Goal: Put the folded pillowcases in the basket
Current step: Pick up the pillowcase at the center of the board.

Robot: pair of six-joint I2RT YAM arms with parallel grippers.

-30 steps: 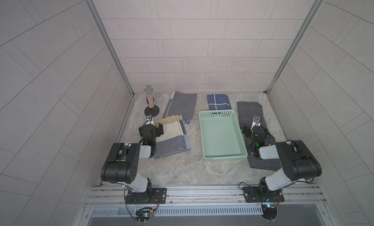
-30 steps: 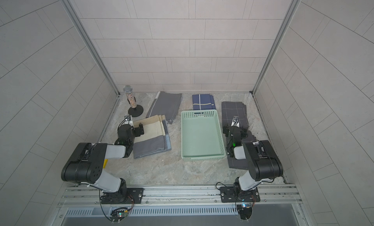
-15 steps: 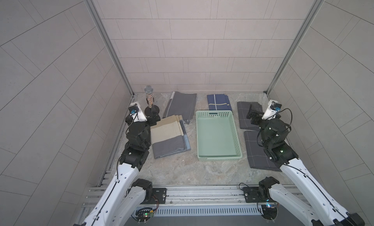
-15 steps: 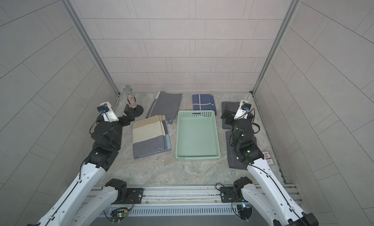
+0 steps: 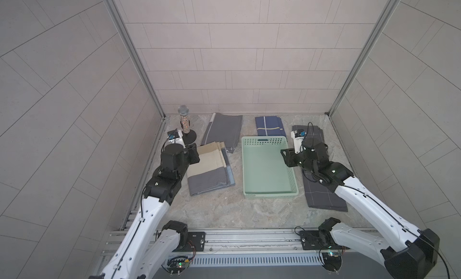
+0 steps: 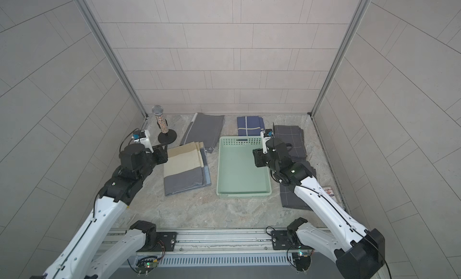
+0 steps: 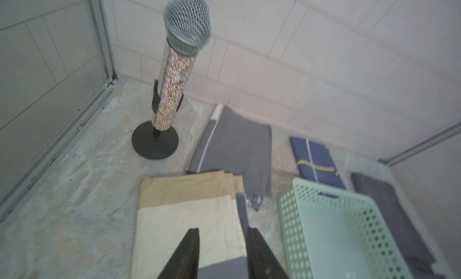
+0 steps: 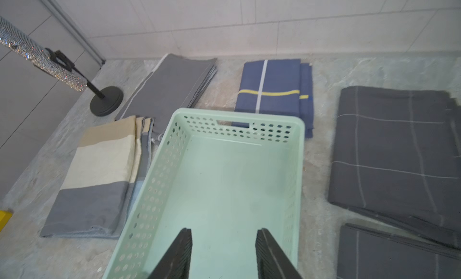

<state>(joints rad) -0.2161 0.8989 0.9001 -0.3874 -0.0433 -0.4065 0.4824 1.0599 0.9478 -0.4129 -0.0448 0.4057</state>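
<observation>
Right arm (image 5: pixel 369 205) closer in, jaws above basket (image 5: pixel 264 173)

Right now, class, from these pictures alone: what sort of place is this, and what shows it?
Probably a robot test cell staged for laundry sorting, not a home: tiled panels box in a table, the arms' bases bolt to a metal rail, and folded cloths lie beside a mint-green basket.

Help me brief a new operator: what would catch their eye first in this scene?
A glittery microphone with a silver mesh head stands on a black round base in the far left corner. Mid-table sits an empty mint-green perforated plastic basket, with a folded beige, cream and grey banded pillowcase flat beside it.
</observation>
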